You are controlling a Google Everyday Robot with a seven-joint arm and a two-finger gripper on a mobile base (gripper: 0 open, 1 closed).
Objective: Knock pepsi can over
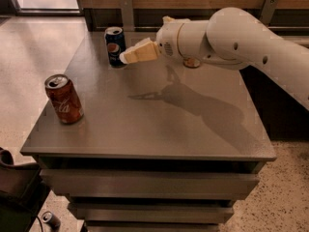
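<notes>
The pepsi can, dark blue with a round logo and silver top, stands upright at the far left part of the grey table. My gripper, with cream-coloured fingers, reaches from the right on the white arm. Its tip is in front of the can's lower right side in the view, but higher up and not yet touching it.
A red cola can stands upright near the table's left front edge. Another can is mostly hidden behind the arm at the back. A wooden wall with metal brackets runs behind the table. A small can lies on the floor at lower left.
</notes>
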